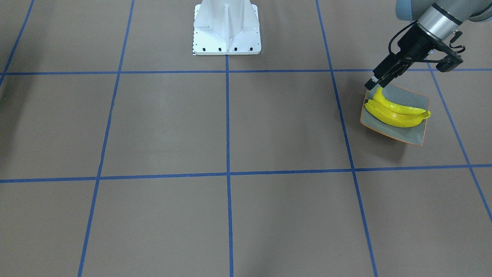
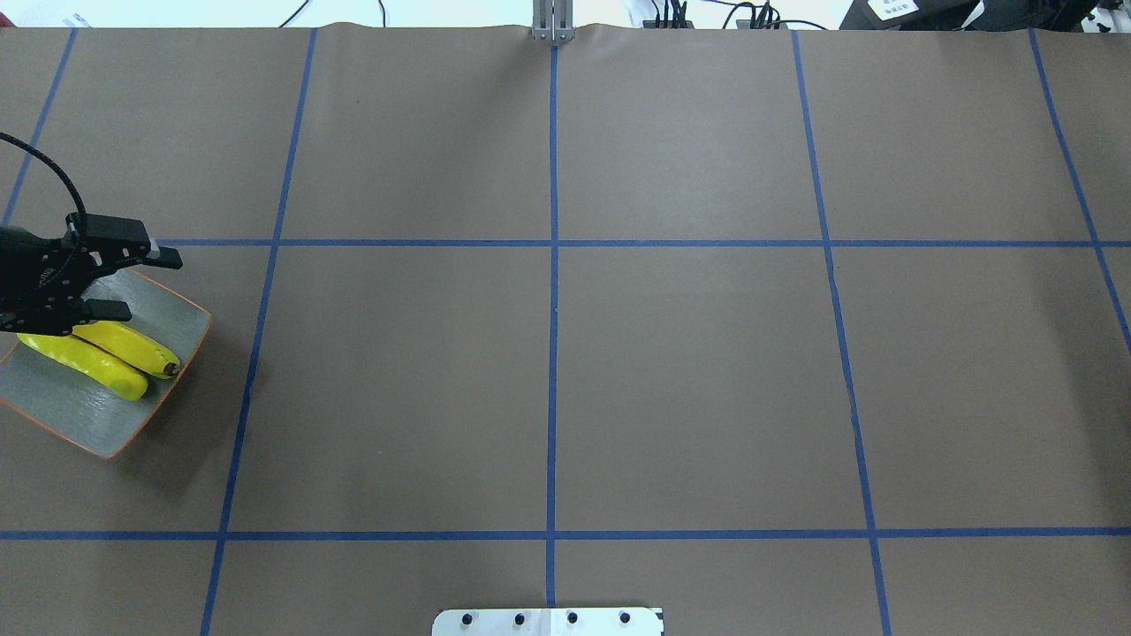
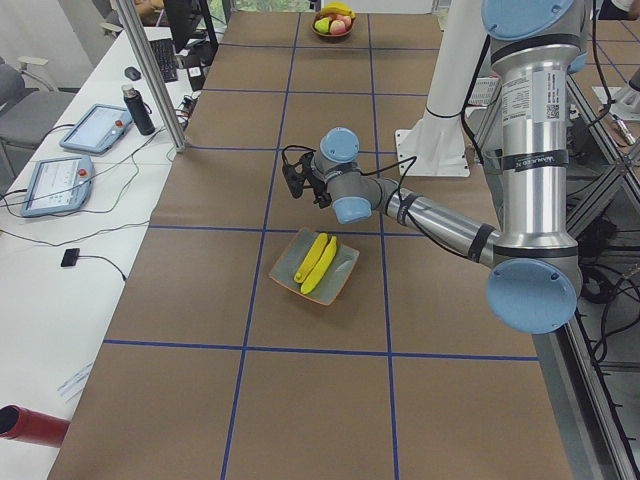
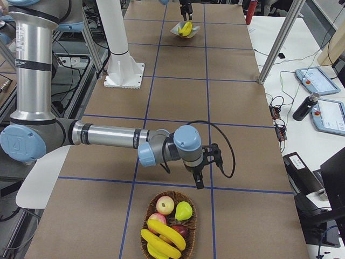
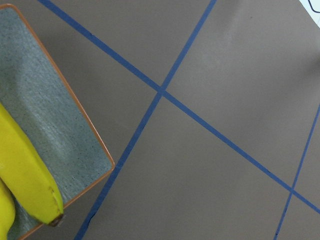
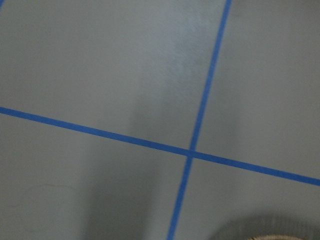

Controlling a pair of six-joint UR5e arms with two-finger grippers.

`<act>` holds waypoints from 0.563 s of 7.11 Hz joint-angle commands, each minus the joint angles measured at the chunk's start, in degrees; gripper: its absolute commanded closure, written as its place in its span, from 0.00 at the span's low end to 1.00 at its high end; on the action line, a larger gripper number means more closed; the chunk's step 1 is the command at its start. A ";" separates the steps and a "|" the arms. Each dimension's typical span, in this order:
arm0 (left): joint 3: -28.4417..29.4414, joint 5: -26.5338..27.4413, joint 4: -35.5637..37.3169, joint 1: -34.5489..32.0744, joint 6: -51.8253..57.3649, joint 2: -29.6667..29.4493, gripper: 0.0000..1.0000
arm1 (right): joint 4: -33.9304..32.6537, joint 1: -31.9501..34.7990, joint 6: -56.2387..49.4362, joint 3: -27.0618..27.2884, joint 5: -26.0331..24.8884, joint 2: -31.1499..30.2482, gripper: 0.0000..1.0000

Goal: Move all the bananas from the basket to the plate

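At the overhead view's left edge, our left gripper [image 2: 146,284] hangs with its fingers apart over the back corner of the plate [image 2: 79,415]. Two bananas [image 2: 124,352] lie side by side on it, one tip close to the orange rim. Rightward, the brown table [image 2: 707,380] runs wide between its blue tape lines [image 2: 553,265]. In the right view, our right gripper [image 4: 198,179] points down just short of the basket [image 4: 191,232]. Its claw is apart. Two more bananas [image 4: 164,237] lie there among other fruit [image 4: 165,205].
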 commanded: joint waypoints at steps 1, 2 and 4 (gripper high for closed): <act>0.04 0.09 0.00 0.62 0.10 -0.44 0.00 | 0.65 5.12 -2.47 -7.49 0.14 -2.42 0.00; 0.04 0.09 0.00 0.71 0.10 -0.44 0.00 | 0.66 6.52 -2.29 -8.12 0.04 -3.74 0.00; -0.05 0.09 0.00 0.98 0.10 -0.62 0.00 | 0.74 10.11 -2.20 -8.12 -1.96 -7.60 0.01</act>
